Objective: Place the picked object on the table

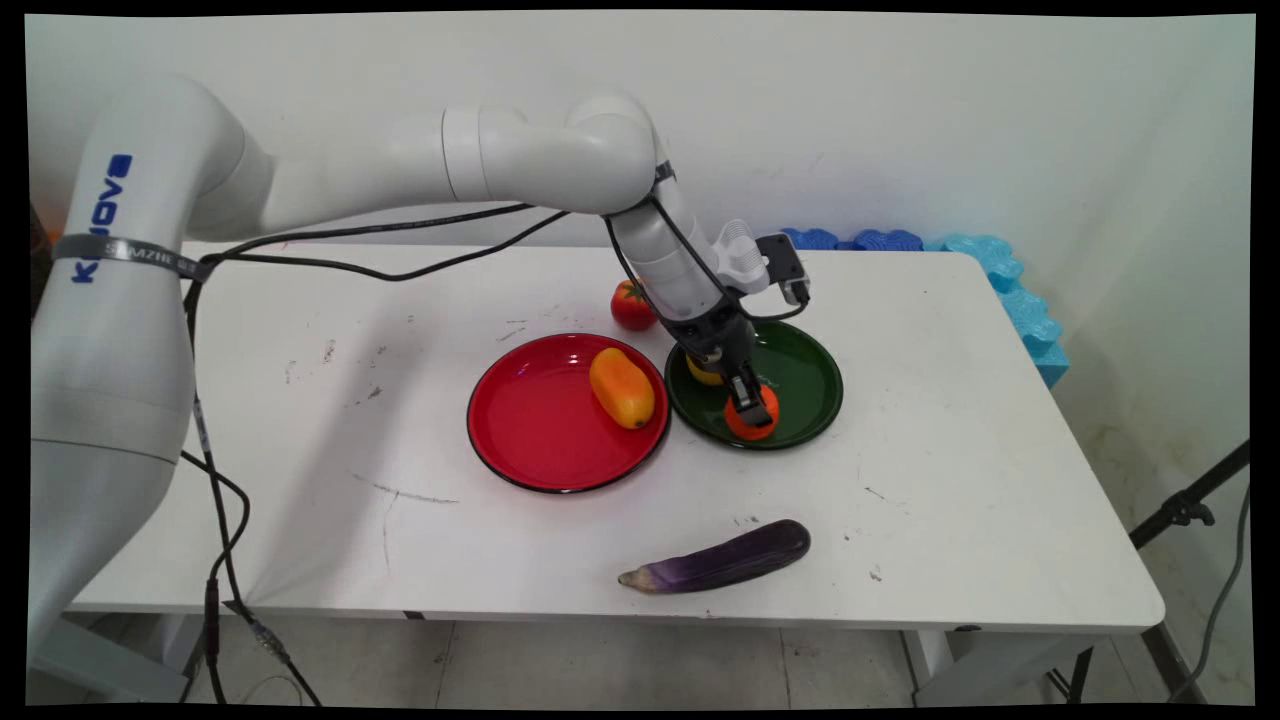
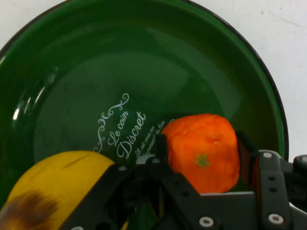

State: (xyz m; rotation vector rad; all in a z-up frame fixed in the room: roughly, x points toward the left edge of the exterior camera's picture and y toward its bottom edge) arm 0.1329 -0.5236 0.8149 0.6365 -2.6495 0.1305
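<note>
White table; red plate carries an orange-yellow fruit; green plate carries a yellow fruit and an orange; gripper fingers bracket the orange closely, apparently gripping; judgement: keep it centred, squeeze gently.

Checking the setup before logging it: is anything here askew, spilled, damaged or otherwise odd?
Nothing spilled or broken. The yellow fruit in the green plate has a dark brown blotch at one end. The white table is scuffed with dark marks, and the eggplant lies alone near its front edge.
</note>
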